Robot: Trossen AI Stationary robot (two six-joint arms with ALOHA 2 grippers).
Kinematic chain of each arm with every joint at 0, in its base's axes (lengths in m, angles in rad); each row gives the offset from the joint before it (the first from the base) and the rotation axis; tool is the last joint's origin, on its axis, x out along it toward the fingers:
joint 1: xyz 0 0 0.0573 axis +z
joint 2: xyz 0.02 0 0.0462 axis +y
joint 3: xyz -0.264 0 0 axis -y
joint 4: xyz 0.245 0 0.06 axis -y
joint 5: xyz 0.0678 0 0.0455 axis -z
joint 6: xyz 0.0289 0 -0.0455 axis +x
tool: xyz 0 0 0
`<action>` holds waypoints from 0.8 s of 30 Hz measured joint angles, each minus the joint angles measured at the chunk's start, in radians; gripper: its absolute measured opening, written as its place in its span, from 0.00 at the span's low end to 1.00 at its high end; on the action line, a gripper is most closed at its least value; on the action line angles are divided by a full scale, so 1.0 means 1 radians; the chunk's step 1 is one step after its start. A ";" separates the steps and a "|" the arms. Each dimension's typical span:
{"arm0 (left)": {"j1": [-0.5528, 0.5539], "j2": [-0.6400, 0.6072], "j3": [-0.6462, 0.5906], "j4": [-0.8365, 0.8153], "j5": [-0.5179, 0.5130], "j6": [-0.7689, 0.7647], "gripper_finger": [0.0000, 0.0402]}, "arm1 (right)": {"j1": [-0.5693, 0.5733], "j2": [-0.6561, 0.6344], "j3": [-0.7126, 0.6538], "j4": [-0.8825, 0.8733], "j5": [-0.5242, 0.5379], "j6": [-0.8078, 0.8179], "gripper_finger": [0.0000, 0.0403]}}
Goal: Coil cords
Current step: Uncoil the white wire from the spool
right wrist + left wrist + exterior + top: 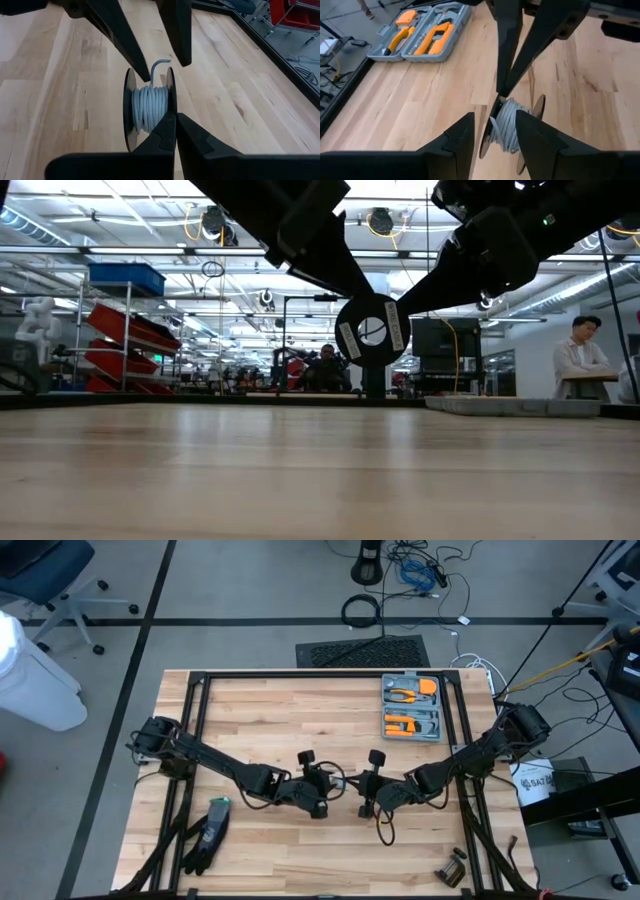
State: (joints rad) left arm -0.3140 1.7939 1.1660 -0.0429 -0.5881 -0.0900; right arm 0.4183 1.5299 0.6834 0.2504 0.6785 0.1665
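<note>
Above mid-tabletop (250,720), the right tool (175,116), clenched on a flange of the spool carrying the wound cords (148,107), holds it aloft, seemingly so the left tool (494,131), released and straddling the spool, can tidy the windings

left arm (215,765): showing matte black jointed links running from a bulky black base | right arm (470,755): showing the same black links with thin dark cables trailing | left gripper (492,137): showing two flat, tapering dark fingers | right gripper (175,130): showing two smooth black wedge fingers
</note>
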 joint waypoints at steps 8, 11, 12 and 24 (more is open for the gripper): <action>-0.002 0.000 0.000 -0.002 -0.032 0.026 0.27 | 0.000 0.000 0.000 0.000 0.000 -0.003 0.00; -0.002 0.000 0.000 -0.004 -0.014 0.025 0.19 | 0.000 0.000 0.000 0.000 0.000 -0.003 0.00; -0.002 0.000 0.000 -0.005 -0.010 0.025 0.17 | 0.000 0.000 0.000 0.000 0.000 -0.003 0.00; -0.003 0.000 0.000 -0.015 0.000 0.019 0.01 | 0.000 0.000 0.000 -0.003 -0.001 -0.003 0.00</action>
State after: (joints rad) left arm -0.3173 1.7936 1.1660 -0.0577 -0.5885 -0.0708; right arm 0.4187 1.5296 0.6830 0.2478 0.6773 0.1631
